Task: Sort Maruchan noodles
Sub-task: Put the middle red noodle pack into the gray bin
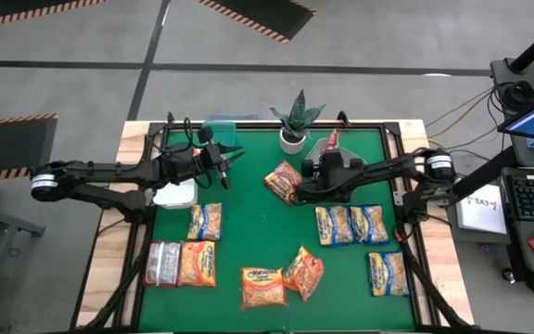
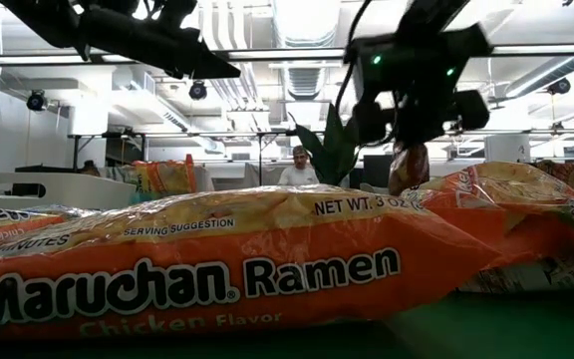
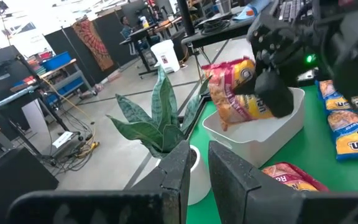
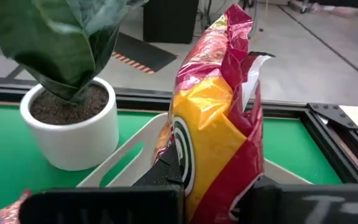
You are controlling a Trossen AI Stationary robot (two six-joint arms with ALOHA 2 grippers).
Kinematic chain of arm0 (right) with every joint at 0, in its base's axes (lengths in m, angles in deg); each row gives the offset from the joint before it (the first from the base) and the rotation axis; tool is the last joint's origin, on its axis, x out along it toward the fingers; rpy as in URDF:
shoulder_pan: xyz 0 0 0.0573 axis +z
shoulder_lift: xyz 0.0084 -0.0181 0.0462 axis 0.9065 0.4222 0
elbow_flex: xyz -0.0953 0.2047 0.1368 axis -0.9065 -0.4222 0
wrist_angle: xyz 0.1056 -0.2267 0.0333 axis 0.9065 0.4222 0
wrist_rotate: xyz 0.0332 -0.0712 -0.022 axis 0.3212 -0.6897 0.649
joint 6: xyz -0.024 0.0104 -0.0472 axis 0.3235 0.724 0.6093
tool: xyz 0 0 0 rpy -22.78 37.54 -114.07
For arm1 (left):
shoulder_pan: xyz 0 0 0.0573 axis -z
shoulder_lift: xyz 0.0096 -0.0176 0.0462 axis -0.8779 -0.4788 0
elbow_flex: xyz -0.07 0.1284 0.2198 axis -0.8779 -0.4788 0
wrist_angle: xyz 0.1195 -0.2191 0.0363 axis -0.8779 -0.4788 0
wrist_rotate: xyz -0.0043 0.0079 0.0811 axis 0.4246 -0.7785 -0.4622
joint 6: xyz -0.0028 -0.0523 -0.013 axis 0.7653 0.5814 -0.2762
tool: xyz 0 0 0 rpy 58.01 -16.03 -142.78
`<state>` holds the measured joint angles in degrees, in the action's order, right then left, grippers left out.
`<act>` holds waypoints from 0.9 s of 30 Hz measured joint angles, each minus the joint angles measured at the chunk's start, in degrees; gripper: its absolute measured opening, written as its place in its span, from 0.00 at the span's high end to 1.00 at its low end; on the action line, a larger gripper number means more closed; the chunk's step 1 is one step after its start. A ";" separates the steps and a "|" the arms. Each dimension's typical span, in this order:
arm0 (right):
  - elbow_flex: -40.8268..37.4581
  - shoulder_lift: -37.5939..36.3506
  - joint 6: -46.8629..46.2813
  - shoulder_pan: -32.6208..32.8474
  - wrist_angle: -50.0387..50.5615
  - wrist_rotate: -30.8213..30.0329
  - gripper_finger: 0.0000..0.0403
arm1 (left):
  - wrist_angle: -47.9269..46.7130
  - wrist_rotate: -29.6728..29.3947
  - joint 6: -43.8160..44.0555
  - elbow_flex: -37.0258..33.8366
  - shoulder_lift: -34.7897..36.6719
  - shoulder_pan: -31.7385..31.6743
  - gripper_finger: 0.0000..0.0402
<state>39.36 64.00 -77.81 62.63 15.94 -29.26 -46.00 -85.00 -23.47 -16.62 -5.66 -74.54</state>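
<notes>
**Right gripper holds a red-and-yellow packet over the white bin**

While the left gripper [image 1: 222, 167] hangs empty over the table's far left with its jaws nearly together, the right gripper [image 1: 325, 153] is clamped on a red-and-yellow noodle packet [image 4: 213, 118]; the packet stands upright above a white bin [image 3: 272, 127] at the far edge of the green table [image 1: 248, 237], just beside a potted plant [image 1: 294, 122]; other Maruchan packets [image 1: 350, 224] lie flat across the mat, some in rows, two orange ones [image 1: 281, 276] overlapping near the front; another white bin [image 1: 176, 195] sits below the left arm.
</notes>
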 joint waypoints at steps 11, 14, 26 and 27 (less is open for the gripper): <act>4.02 10.10 0.68 -2.27 0.43 -0.01 0.97 | -0.30 0.17 0.24 0.00 0.00 0.00 0.90; 4.41 11.96 0.58 -2.27 0.34 0.07 0.94 | -0.30 0.19 0.24 0.00 0.00 0.00 0.90; 4.83 13.34 -1.40 -2.27 -1.87 4.47 0.67 | -0.02 0.22 0.24 0.00 -0.42 0.00 0.90; 5.06 13.34 -0.09 -2.27 -2.41 4.80 0.66 | -0.07 0.22 0.24 0.00 -0.42 0.00 0.90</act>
<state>44.42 77.34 -77.89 60.36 13.52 -24.46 -46.07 -84.78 -23.23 -16.62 -6.08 -74.54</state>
